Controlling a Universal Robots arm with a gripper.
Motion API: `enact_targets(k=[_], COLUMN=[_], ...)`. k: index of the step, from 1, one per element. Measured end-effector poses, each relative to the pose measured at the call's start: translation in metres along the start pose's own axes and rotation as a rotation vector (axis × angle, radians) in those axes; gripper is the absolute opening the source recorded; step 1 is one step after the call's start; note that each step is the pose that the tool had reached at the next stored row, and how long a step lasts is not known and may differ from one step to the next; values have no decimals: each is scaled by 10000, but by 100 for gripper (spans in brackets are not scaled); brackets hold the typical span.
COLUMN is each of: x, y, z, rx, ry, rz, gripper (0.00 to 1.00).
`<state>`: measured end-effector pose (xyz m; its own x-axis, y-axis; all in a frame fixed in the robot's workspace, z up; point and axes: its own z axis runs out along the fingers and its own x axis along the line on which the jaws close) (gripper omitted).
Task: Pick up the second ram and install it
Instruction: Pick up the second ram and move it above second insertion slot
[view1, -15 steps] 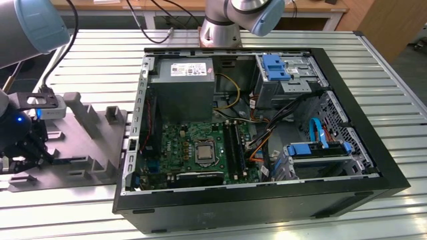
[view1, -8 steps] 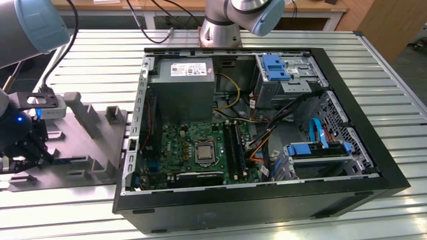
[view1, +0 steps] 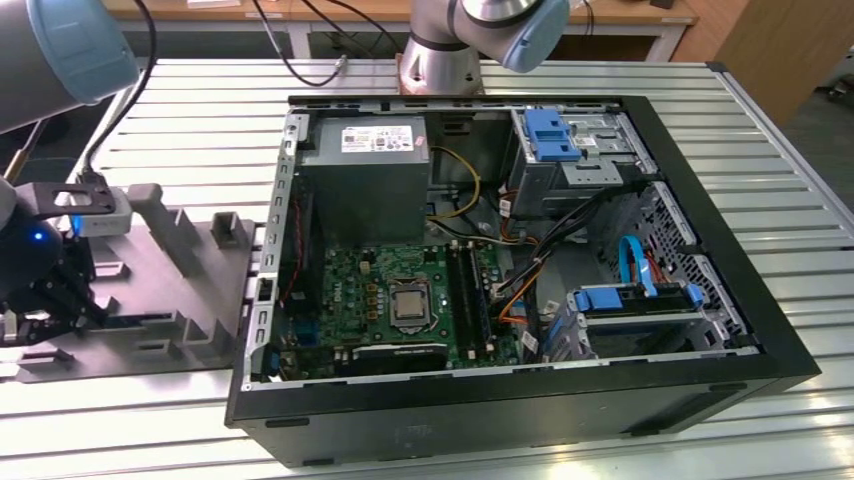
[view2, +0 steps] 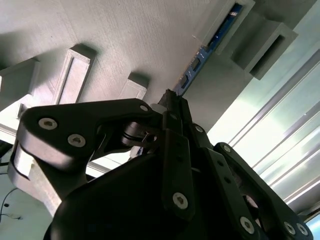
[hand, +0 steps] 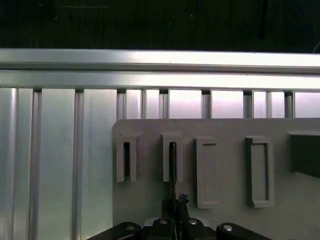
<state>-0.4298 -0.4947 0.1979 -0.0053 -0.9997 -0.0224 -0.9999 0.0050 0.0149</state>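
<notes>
Pinching the thin top edge of the ram (view2: 195, 64), the jaws of the gripper (view2: 171, 100) stand almost together, with what looks like only the board's thickness between them, though the second wrist view shows this at a steep angle. The ram is a blue stick with small dark chips. It stands on edge in a narrow grey holder (hand: 172, 159), running away from the fingertips along the slot. A twin holder (hand: 126, 159) sits just beside it, and two wider rectangular blocks (hand: 206, 172) follow in the same row. All of these rise from a grey plate (view1: 174, 310) that lies on the ribbed metal table (view1: 200, 120). In the exterior view the plate is at the left of the open case (view1: 761, 330) and touches its side wall. Inside the case lie the green motherboard (view1: 380, 290) and the grey power supply (view1: 360, 190).
</notes>
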Motion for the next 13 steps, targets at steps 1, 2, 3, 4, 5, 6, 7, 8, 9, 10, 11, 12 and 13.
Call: enact_targets(k=[1,2,3,4,5,6,7,8,9,10,11,12,13], x=[0,0,-1,-1,-2,-2,-3,-4,-4,-5,-6,-6,-7], y=[1,1,1,2,2,2,2,3,3,4,4,5,5], z=[-14,-30,-46,-67,-92,-117,-144,-172,-202,-231,-260,-291,-327], rx=[0,-1,0,-1,-1,-1,0,0,-1,-1,0,1,0], ry=[0,0,0,1,1,0,0,0,0,1,-1,0,0], rz=[0,0,0,0,0,0,0,0,0,0,0,0,-1], gripper=[14,14,14,14,14,14,14,14,14,14,14,14,14])
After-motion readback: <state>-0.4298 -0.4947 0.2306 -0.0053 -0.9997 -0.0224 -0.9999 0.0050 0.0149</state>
